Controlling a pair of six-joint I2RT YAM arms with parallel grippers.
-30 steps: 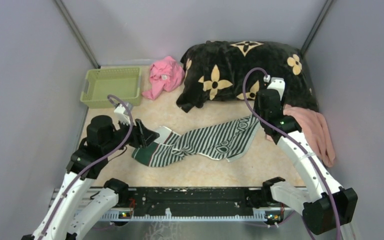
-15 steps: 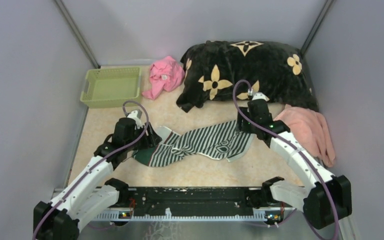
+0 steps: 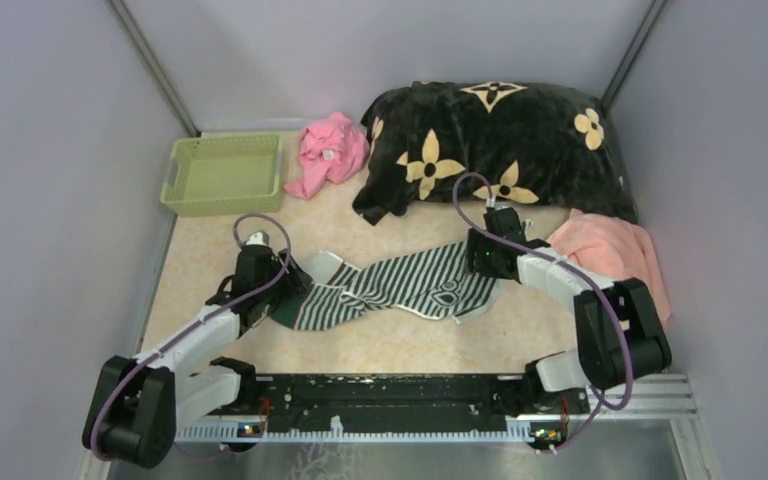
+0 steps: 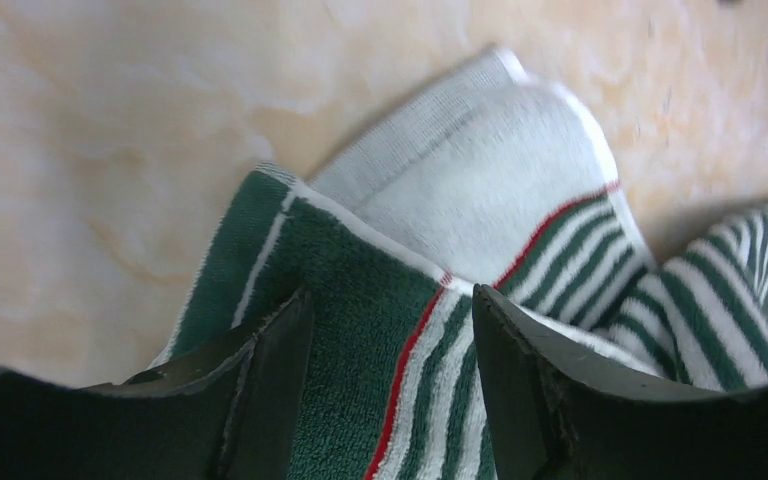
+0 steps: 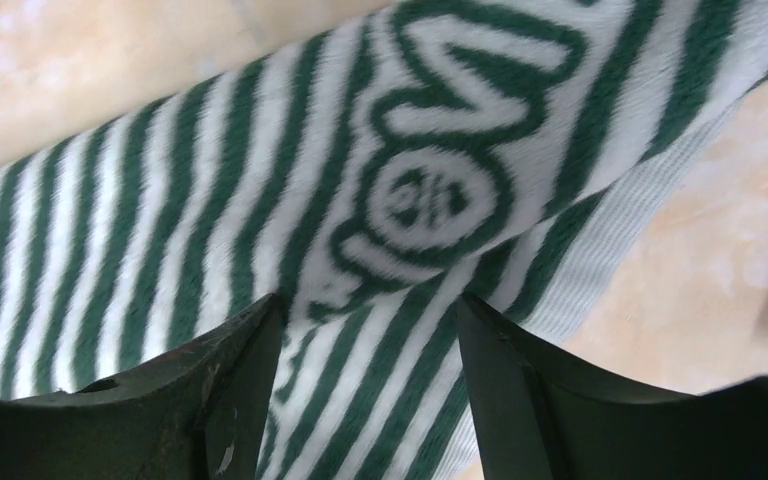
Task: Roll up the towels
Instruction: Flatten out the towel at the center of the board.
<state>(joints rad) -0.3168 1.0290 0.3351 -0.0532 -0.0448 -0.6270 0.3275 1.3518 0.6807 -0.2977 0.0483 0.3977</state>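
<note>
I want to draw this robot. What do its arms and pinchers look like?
Both arms are white tubes with chunky black joints: the left arm and the right arm. A thin purple cable loops along each one. The fingers are flat, dark wedges.

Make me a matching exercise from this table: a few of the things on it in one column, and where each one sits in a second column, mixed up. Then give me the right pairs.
Things
1. striped towel
2. salmon-pink towel
3. green basket
4. black flowered blanket

Places
A. back left corner of the table
B. bunched up at the right edge
C. piled up at the back right
D. stretched across the middle

Pairs: 1-D, 2-B, 3-A, 4-C
</note>
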